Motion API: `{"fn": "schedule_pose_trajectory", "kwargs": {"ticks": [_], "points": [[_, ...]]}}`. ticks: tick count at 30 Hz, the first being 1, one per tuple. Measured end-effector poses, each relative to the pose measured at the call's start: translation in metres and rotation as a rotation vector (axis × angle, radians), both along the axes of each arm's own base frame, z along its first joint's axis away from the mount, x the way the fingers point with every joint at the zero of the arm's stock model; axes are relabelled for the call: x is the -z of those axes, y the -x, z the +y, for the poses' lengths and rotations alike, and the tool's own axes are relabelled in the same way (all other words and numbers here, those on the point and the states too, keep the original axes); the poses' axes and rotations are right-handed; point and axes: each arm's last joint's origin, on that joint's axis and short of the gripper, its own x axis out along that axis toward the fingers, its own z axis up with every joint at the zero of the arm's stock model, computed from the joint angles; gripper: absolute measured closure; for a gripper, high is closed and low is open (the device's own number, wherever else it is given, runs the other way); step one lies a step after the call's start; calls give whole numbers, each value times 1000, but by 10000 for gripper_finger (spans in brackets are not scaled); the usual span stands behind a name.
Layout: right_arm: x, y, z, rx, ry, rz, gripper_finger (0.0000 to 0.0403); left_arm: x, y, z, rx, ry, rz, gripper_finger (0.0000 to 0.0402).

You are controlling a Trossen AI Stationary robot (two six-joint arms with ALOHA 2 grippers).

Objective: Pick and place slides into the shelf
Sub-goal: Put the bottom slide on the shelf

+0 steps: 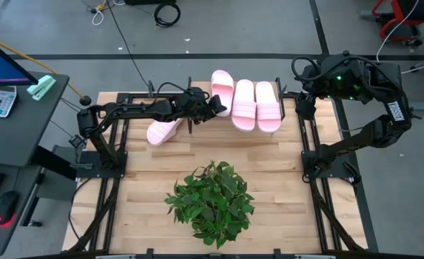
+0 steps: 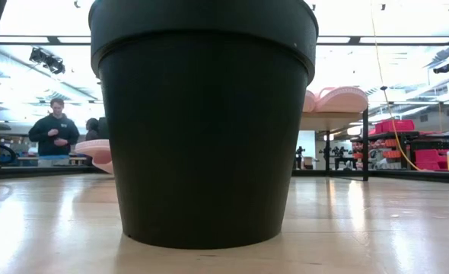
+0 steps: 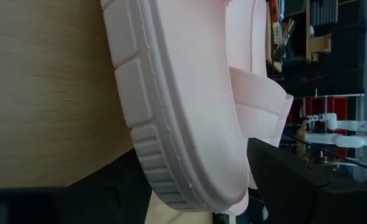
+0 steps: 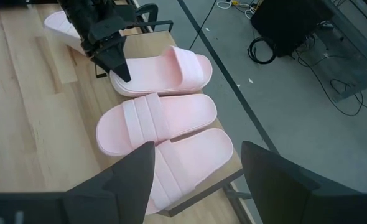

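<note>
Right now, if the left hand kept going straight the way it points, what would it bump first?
Probably the pale pink foam slide right at the tips of the left hand, the one lying nearest it on the small wooden shelf.

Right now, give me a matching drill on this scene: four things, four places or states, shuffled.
Things:
1. slide in the left gripper
2. lone slide
3. potted plant
4. right gripper

Places or states:
A. open, hovering off the right end of the shelf
B. lying on the table, off the shelf, under the left arm
C. angled at the left end of the shelf top, beside two other slides
D. middle of the table, towards its near edge

Pairs: 1-C, 2-B, 3-D, 4-A
</note>
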Motion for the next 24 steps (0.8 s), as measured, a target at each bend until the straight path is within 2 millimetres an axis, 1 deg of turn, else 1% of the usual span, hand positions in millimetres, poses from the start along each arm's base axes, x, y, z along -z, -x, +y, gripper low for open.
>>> {"fn": "schedule_pose_trajectory", "kwargs": {"ticks": [10,14,24], "points": [[0,0,0,6,-5,-4,158,-2,-1,0,29,-23,-16,119],[0,0,0,7,-6,-5,158,-2,-2,-1,75,2,-29,109],[0,0,0,8,-6,-5,158,-2,-1,-2,161,70,-53,106]]}}
